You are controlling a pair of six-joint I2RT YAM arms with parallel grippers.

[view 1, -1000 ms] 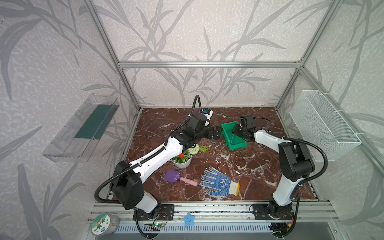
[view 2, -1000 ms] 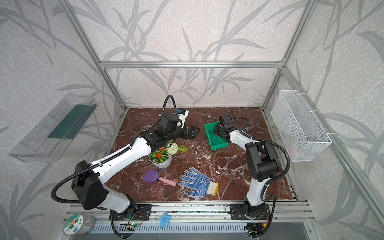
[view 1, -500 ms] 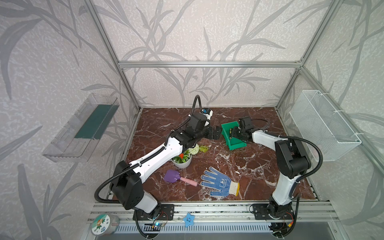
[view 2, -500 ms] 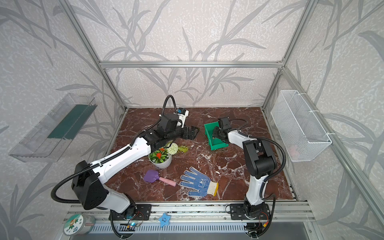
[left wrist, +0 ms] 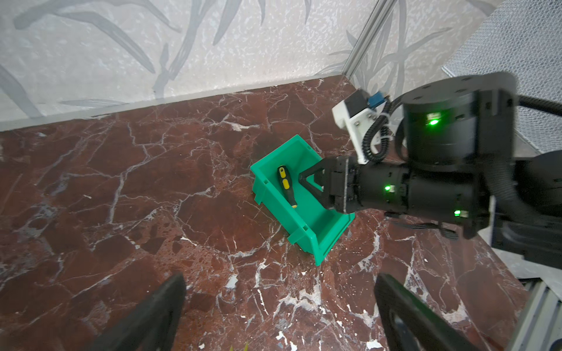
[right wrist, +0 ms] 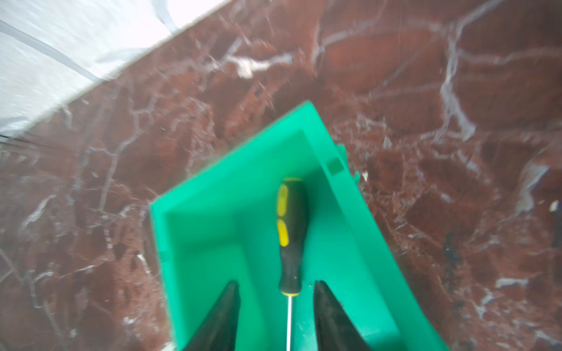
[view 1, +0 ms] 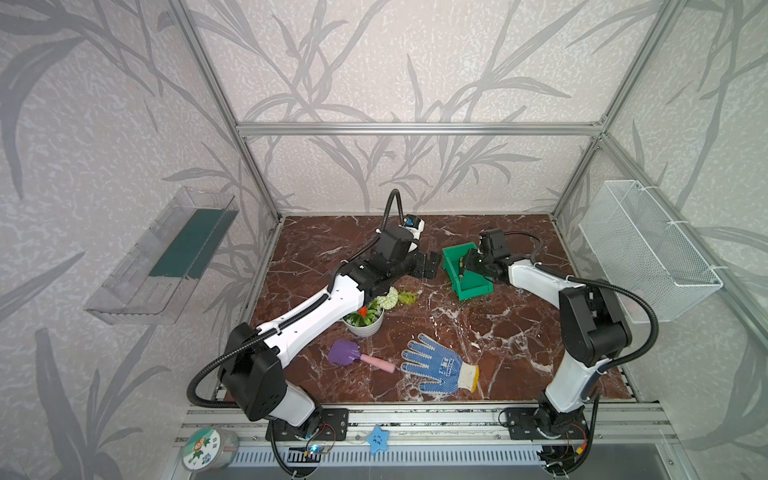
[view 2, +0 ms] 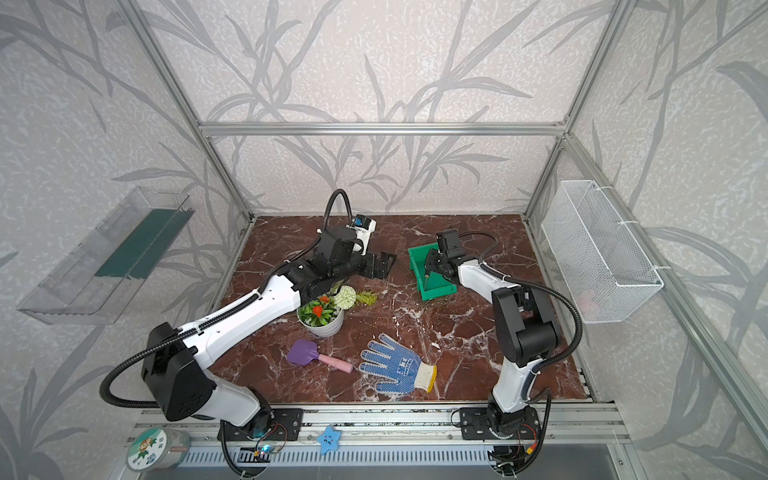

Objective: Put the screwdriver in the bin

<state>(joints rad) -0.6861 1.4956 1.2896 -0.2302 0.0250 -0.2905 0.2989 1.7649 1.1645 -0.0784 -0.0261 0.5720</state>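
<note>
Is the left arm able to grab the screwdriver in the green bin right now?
Probably not yet. The screwdriver lies inside the bin, and the right gripper hangs over it, jaws open either side of its shaft, blocking the way. The left gripper is open and close, facing the bin.

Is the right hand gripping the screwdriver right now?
No, the screwdriver lies in the bin, and the right hand is open, its fingers clear of the shaft on both sides.
</note>
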